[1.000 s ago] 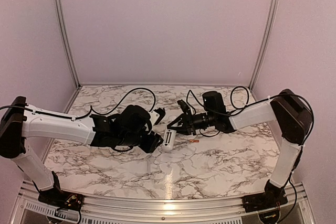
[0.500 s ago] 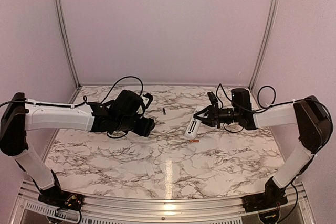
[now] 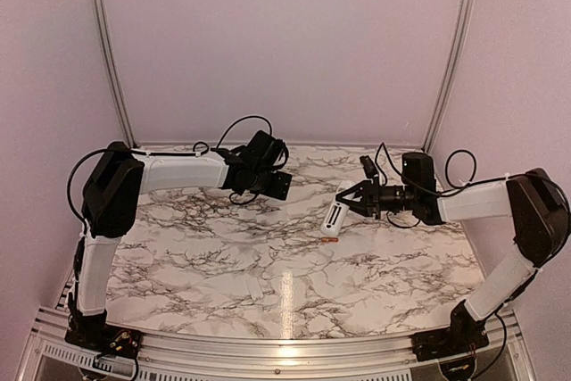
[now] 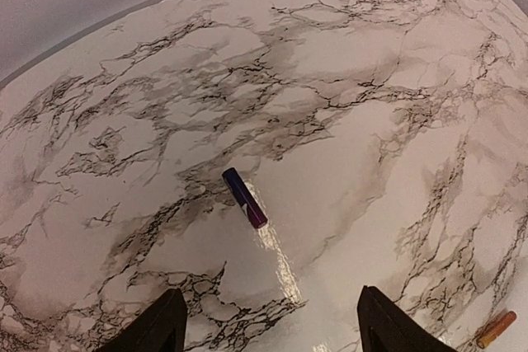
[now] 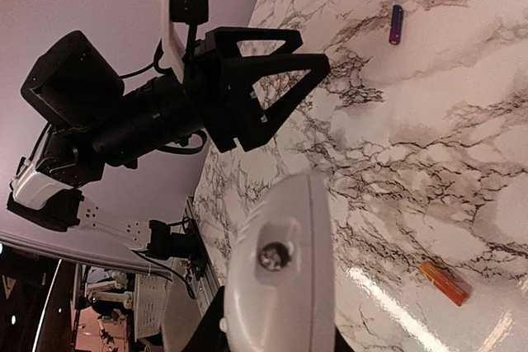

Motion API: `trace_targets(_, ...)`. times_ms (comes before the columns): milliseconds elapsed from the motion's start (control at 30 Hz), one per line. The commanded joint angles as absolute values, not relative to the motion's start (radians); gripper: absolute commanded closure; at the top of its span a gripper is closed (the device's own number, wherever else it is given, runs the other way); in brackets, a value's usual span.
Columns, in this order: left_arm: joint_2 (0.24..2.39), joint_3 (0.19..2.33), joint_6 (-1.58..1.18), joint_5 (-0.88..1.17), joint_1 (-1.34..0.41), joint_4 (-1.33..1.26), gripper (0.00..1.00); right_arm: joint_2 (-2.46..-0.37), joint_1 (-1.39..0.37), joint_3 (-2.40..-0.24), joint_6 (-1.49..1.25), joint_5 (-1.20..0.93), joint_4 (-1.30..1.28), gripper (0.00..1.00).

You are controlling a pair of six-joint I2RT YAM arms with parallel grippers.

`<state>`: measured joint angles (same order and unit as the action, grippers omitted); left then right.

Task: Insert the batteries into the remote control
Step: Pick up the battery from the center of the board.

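**A:** Where's the remote?

**B:** It's pinched by one end in the right jaws and tilted, with its low end down near the surface. The orange battery lies loose just beside that low end. The dark battery lies well apart from both, below the left jaws, which hang spread wide with nothing between them.

**A:** What could go wrong?

**B:** The dark battery is my main worry. It lies slantwise to the jaws, so one finger may meet it first and spin it or roll it off across the glossy surface. The remote is gripped at one end only. It could swivel when a cell is pushed in, or knock the orange battery away.

**A:** And the battery bay?

**B:** That's the only container here. I can't tell whether it's open, and both batteries are outside it.
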<state>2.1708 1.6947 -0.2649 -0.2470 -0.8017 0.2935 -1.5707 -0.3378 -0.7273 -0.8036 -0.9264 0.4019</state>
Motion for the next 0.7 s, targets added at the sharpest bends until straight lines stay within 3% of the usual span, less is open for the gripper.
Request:
trace_targets(0, 2.270, 1.836, -0.312, -0.285, -0.773, 0.387, 0.25, -1.534, -0.334, -0.727, -0.754, -0.951, 0.431, 1.00)
trace_targets(667, 2.525, 2.100, -0.376, -0.320, -0.732, 0.412, 0.29, -1.530, -0.333, -0.741, -0.713, -0.954, 0.392, 1.00)
